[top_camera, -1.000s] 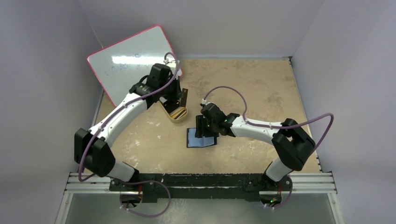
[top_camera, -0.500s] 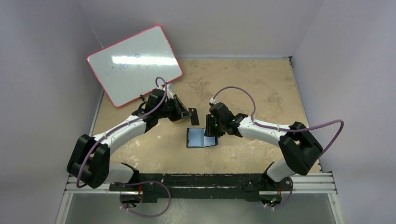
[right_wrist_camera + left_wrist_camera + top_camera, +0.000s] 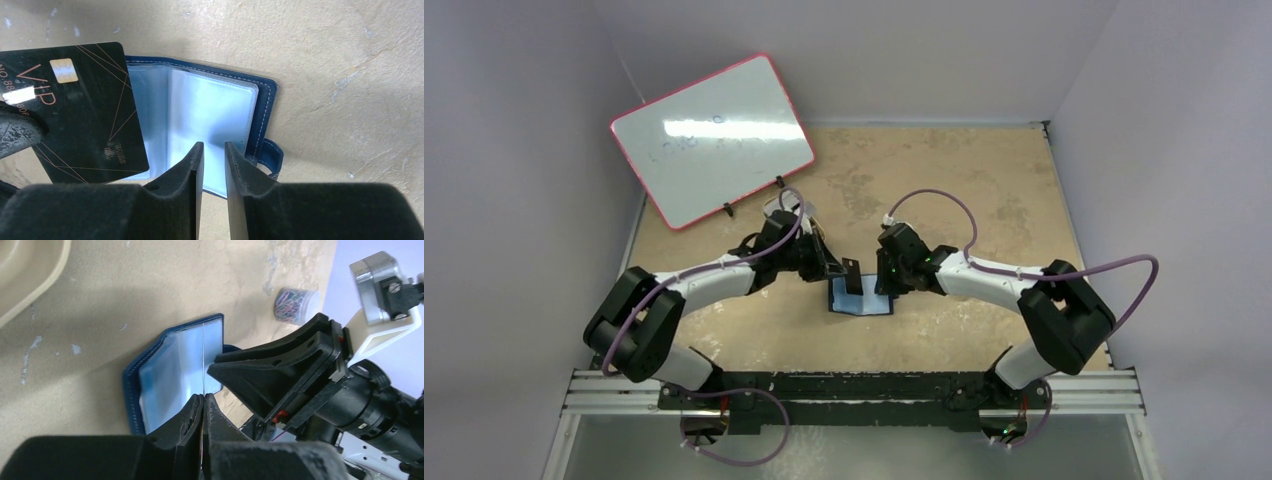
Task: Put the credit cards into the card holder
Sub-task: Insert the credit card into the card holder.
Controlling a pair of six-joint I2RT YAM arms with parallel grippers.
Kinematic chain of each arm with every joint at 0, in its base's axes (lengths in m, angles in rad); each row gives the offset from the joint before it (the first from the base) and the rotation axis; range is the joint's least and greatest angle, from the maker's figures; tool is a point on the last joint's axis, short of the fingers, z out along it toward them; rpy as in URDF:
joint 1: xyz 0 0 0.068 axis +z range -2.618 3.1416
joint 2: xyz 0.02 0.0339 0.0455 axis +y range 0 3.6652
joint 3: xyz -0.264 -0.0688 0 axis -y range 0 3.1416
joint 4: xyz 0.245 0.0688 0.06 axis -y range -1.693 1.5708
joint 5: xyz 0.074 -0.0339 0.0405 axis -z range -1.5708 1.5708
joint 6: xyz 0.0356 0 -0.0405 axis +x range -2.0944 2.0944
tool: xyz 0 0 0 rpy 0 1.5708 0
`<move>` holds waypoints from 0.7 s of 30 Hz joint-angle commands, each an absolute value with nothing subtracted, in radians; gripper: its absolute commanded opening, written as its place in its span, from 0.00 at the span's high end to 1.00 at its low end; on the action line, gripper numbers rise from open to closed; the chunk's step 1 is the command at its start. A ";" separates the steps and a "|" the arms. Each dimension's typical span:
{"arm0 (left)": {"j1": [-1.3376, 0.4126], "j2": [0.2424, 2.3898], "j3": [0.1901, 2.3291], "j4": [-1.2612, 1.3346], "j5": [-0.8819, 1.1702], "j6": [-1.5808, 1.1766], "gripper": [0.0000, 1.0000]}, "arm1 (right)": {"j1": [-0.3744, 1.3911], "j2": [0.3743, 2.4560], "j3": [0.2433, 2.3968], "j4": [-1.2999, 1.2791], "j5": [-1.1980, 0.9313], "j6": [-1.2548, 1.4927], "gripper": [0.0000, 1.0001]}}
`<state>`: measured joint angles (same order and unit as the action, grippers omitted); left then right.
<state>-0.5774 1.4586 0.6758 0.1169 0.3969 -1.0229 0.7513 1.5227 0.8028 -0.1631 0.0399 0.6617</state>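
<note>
**Card poised at the open holder, insertion about to begin**

We judge the step in hand to be the feeding of one card into a pocket. The left fingers are clamped on a credit card. The left wrist view shows it edge-on as a thin line over the holder. The right wrist view shows its dark face at the left of the frame, with a gold chip, fine gold lines and the letters "VIP".

The card holder lies open on the table, just below the centre of the overhead view, between the two arms. It is navy outside with pale stitching. Its glossy light-blue pockets face up and its tab sticks out at the lower right in the right wrist view.

The right fingers stand almost together with a narrow slit between them, low over the right half of the holder. We cannot tell whether they pinch a pocket leaf or merely press it down.

The next move, as we see it, calls for lining the card's leading edge with a pocket mouth and sliding it in flat. The right arm should steady the holder, since glossy sleeves are likely to slip or buckle.
</note>
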 commanded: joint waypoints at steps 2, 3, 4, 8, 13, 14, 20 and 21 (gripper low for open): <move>-0.582 1.482 0.710 0.049 0.404 -0.907 1.00 | 0.746 1.523 0.788 -0.149 0.072 0.649 0.77; -0.581 1.486 0.715 0.015 0.395 -0.889 1.00 | 0.745 1.522 0.787 -0.148 0.073 0.648 0.77; -0.581 1.489 0.717 0.006 0.391 -0.879 1.00 | 0.744 1.523 0.785 -0.147 0.073 0.649 0.77; -0.581 1.517 0.698 0.040 0.414 -0.889 1.00 | 0.742 1.526 0.784 -0.148 0.071 0.650 0.77; -0.583 1.547 0.667 0.122 0.468 -0.908 1.00 | 0.741 1.527 0.782 -0.145 0.070 0.650 0.77; -0.583 1.556 0.666 0.135 0.482 -0.913 1.00 | 0.741 1.528 0.781 -0.144 0.069 0.652 0.77; -0.584 1.585 0.647 0.183 0.515 -0.919 1.00 | 0.741 1.529 0.775 -0.142 0.060 0.655 0.77; -0.584 1.592 0.642 0.194 0.517 -0.921 1.00 | 0.741 1.527 0.774 -0.141 0.057 0.656 0.77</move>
<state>-0.5785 1.5776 0.6582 0.1169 0.4755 -0.9245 0.7448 1.5253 0.7822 -0.1562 0.0429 0.6613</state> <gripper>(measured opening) 0.005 0.232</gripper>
